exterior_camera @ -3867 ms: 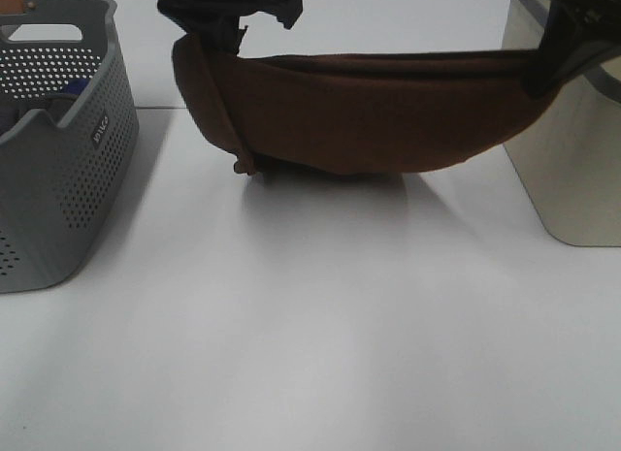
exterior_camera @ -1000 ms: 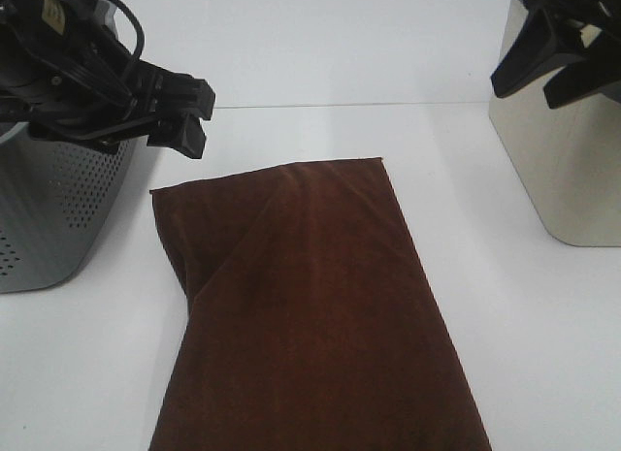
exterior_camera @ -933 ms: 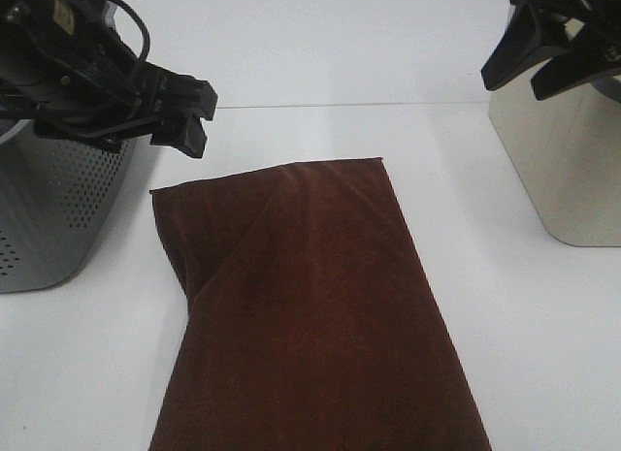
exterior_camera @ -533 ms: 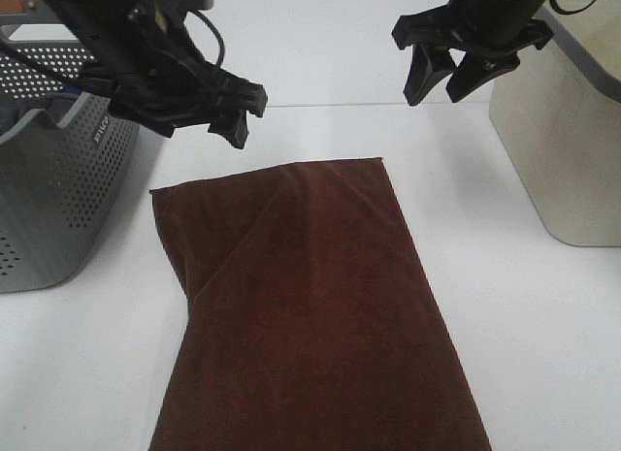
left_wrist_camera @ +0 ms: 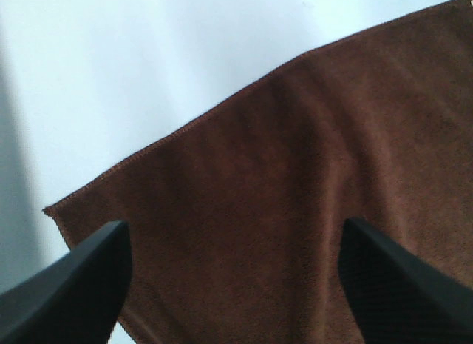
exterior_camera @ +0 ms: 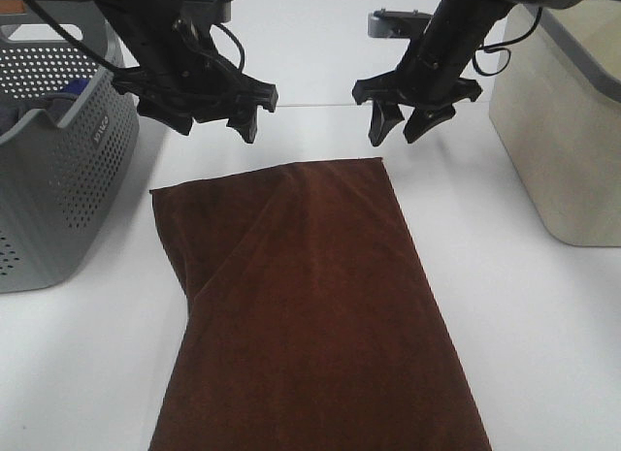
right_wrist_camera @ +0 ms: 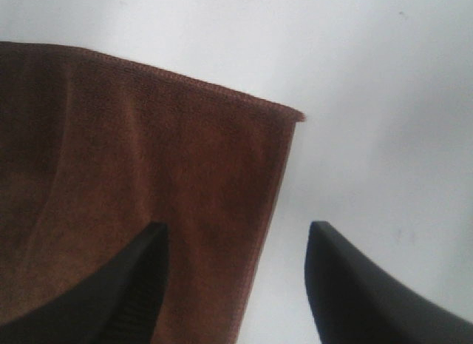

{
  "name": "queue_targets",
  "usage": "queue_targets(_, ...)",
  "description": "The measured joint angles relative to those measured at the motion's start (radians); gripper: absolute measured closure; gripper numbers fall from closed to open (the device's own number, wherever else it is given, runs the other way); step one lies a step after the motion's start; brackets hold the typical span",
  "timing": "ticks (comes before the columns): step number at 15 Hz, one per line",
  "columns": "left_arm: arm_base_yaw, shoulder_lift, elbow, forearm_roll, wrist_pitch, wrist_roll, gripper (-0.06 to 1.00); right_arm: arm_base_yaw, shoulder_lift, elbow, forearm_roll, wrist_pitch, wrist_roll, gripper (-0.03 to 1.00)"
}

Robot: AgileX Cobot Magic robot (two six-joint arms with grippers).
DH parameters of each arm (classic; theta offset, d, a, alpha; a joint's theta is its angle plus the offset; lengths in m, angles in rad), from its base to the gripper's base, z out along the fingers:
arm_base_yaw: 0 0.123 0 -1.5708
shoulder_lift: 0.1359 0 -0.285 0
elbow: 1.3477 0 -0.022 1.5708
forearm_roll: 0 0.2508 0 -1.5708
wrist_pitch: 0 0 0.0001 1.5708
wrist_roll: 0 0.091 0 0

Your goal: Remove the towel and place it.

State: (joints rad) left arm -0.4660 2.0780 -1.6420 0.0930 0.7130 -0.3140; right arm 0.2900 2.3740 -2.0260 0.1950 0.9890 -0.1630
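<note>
Now the towel (exterior_camera: 310,315) lies spread on the white table (exterior_camera: 543,354), dark brown, with a slanting crease running in from its left side. It sits between the grey perforated basket (exterior_camera: 58,179) and the beige bin (exterior_camera: 563,131), touching neither. Left gripper (exterior_camera: 209,121) hovers above the far left corner, jaws wide apart, nothing in them. Right gripper (exterior_camera: 395,133) hangs over the far right corner, jaws parted too, empty, clear of the cloth.
</note>
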Motion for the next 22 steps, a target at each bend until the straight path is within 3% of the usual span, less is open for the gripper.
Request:
queue_targets(6,0.01,0.001,0.0,-0.004,-0.003,0.018,0.21,0.0,0.163,-0.127,0.004,-0.018,-0.001,0.44)
queue_targets(13,0.01,0.001,0.0,-0.01,-0.012,0.021,0.21,0.015,0.199,-0.143,0.006,-0.041,-0.001,0.56)
queue_targets(15,0.01,0.001,0.0,-0.013,-0.012,0.021,0.21,0.027,0.202,-0.147,-0.004,-0.041,-0.001,0.66)
queue_targets(17,0.01,0.001,0.0,-0.014,-0.012,0.021,0.21,0.032,0.202,-0.147,-0.026,-0.028,-0.001,0.91)
queue_targets(18,0.01,0.001,0.0,-0.014,-0.012,0.021,0.21,0.035,0.202,-0.149,-0.065,-0.02,0.015,0.97)
queue_targets(22,0.01,0.004,0.0,-0.019,-0.036,0.021,0.21,0.038,0.202,-0.203,-0.225,0.054,0.106,0.97)
